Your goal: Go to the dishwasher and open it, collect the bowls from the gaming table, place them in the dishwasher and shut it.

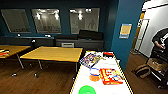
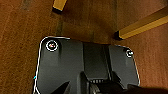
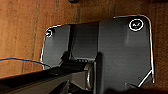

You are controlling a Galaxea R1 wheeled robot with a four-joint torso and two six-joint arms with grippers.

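Below both wrists we saw only brown wooden floor (image 2: pixel 20 37) past our own dark plates; our jaws could not be made out, so we cannot tell whether either gripper was open or shut, or whether it held anything. By the left wrist two yellow wooden table legs (image 2: pixel 140 27) stood on the boards, and by the right wrist a thin blue cable (image 3: pixel 22 60) ran across them.

Further out, from the head camera, the long narrow white-topped gaming table with its yellow-and-black striped edge (image 1: pixel 82 78) lay directly before us. Nearest us on it sat the wide bright green plastic bowl (image 1: pixel 87 90); a little beyond it sat the smaller orange bowl (image 1: pixel 94 78) — just beside a flat red board-game box (image 1: pixel 110 76). A second colourful game box (image 1: pixel 89 60) lay further along the top. Plain yellow-wood tables (image 1: pixel 53 53) stood to the left, and a person (image 1: pixel 161 42) stood at the right by the doorway.

We judged ourselves at the collecting step — arrived at the table, bowls not yet lifted. Our next move called for bringing an arm up over the top and closing on the near green bowl's rim without nudging the orange one or the boxes.
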